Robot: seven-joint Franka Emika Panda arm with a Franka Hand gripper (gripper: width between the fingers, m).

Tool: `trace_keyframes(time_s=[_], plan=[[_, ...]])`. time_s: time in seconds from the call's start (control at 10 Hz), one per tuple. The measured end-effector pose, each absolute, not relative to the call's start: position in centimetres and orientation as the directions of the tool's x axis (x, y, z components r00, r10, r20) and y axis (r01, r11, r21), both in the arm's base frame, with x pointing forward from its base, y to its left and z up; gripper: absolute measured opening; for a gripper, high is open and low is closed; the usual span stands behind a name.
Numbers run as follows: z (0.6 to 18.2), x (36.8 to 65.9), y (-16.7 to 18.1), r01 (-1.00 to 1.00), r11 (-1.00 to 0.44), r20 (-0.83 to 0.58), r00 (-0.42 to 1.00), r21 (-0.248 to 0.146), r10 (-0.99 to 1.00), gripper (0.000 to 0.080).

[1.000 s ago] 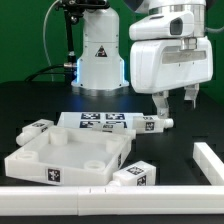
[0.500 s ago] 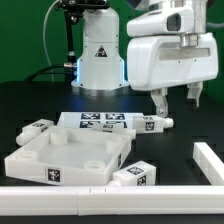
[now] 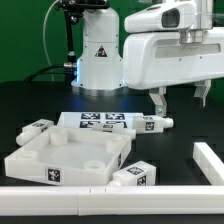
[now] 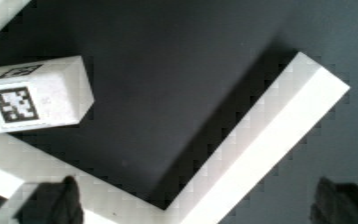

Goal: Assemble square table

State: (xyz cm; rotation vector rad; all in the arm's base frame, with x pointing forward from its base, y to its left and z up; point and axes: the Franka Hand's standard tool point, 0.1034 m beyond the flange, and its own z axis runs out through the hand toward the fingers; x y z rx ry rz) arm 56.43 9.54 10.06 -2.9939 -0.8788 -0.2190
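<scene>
The white square tabletop (image 3: 68, 156) lies tray-side up at the exterior view's lower left. Four tagged white legs lie loose: one (image 3: 38, 129) at its left corner, one (image 3: 135, 174) at its front right, one in front of the marker board, and one (image 3: 153, 124) by the board's right end. My gripper (image 3: 181, 98) hangs open and empty above the table, to the right of that last leg. In the wrist view, the dark fingertips (image 4: 48, 204) frame a white rail corner (image 4: 265, 125), with a tagged leg off at the upper left. The gripper (image 4: 201, 204) holds nothing.
A long white rail (image 3: 90, 199) runs along the front edge, and another piece (image 3: 210, 160) runs along the exterior view's right. The robot base (image 3: 98, 55) stands at the back. Black table surface lies under the gripper.
The gripper has risen slightly and its fingers stand as far apart as before. The tabletop and legs have not moved.
</scene>
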Motion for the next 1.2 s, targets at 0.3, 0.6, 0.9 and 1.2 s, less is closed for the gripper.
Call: trace_keyframes(time_s=[0.3,0.6,0.9,1.2], plan=[[8.8,58.8,7.5,0.454,-0.891,0.094,0.887,0.006,0.452,0.0650],[8.3,60.5,7.3,0.328,-0.944,0.016,0.945,-0.039,0.328,0.0650],[8.2,60.4,7.2,0.328,-0.944,0.013,0.945,-0.040,0.328,0.0650],[7.5,61.9,6.1,0.189,-0.981,0.085,0.979,-0.048,0.185,0.0650]])
